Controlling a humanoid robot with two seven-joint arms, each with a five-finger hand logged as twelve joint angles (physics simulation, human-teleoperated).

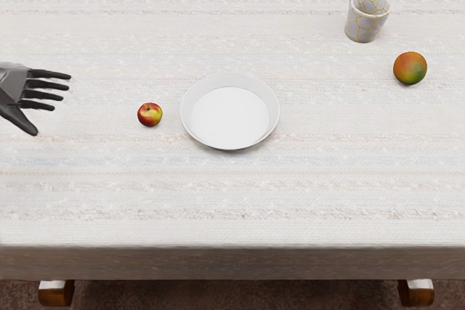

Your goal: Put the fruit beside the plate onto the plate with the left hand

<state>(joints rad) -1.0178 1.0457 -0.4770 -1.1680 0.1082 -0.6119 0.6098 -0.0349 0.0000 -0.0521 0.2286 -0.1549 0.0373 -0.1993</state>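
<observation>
Round glossy apple [150,114] beside smooth white plate [195,114]; left hand [22,96] spread.

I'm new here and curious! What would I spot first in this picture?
A white plate sits in the middle, with a small red apple just to its left, not touching it. At the left edge is the dark left hand, fingers spread, holding nothing. Far right lies a mango, with a cup behind it.

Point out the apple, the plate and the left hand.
apple [150,114], head view, middle of its red skin
plate [186,112], head view, left rim
left hand [23,96], head view, middle of the palm
</observation>
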